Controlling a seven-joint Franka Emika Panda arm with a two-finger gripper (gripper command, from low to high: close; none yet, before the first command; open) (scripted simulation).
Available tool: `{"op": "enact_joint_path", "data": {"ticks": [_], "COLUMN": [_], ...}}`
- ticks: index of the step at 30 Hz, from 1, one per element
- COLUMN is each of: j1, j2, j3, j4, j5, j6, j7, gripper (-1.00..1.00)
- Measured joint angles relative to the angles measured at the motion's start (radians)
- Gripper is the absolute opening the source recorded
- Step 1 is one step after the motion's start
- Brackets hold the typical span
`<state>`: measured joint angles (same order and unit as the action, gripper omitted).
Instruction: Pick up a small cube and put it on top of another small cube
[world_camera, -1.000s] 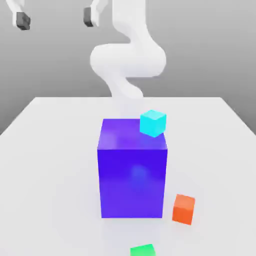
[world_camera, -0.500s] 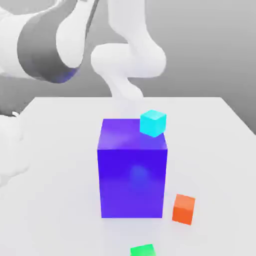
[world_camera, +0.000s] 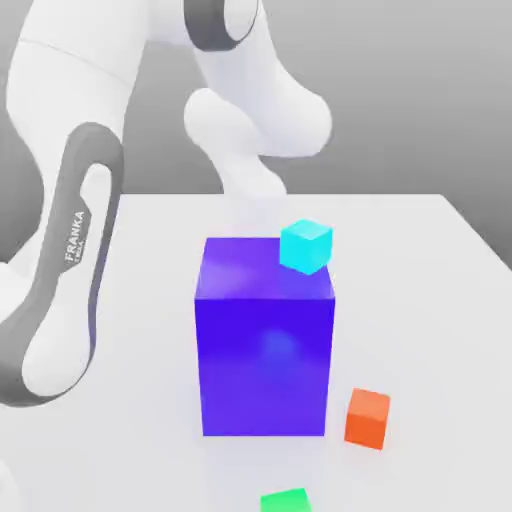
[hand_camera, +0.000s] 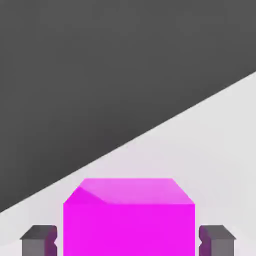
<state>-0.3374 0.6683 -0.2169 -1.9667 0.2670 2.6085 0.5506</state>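
Tool: the two-finger tool (hand_camera: 127, 240) straddles a small magenta cube (hand_camera: 128, 220), one dark fingertip (hand_camera: 38, 239) on each side; a thin gap seems to remain at both faces, so a firm grip cannot be told.
Magenta cube: sits on the white counter (hand_camera: 220, 140), centred between the fingers.
Other cubes: a small cyan cube (world_camera: 305, 246) rests at the back corner of a tall blue-violet block (world_camera: 265, 340); a small orange cube (world_camera: 368, 418) and a small green cube (world_camera: 286, 500) lie on the counter nearby.
Arm: the white arm (world_camera: 70, 250) bends low on the exterior view's left.
Risk: lifting before the fingers seat would likely drop or tilt the cube; an off-centre squeeze could twist it.
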Motion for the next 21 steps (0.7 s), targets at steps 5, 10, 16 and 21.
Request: {"op": "enact_joint_path", "data": {"ticks": [5, 10, 16, 21], "j1": [0.009, 0.084, 0.216, 0.334], "j2": [-0.054, -0.150, -0.213, -0.275], "j3": [-0.014, -0.023, -0.002, 0.010], "j4": [-0.014, -0.065, -0.134, -0.194], "j5": [-0.019, -0.031, -0.029, -0.050], "j6": [-0.039, -0.098, -0.104, -0.100], "j7": [0.013, 0.111, 0.295, 0.464], "gripper": [-1.00, -1.00, -1.00, -1.00]}}
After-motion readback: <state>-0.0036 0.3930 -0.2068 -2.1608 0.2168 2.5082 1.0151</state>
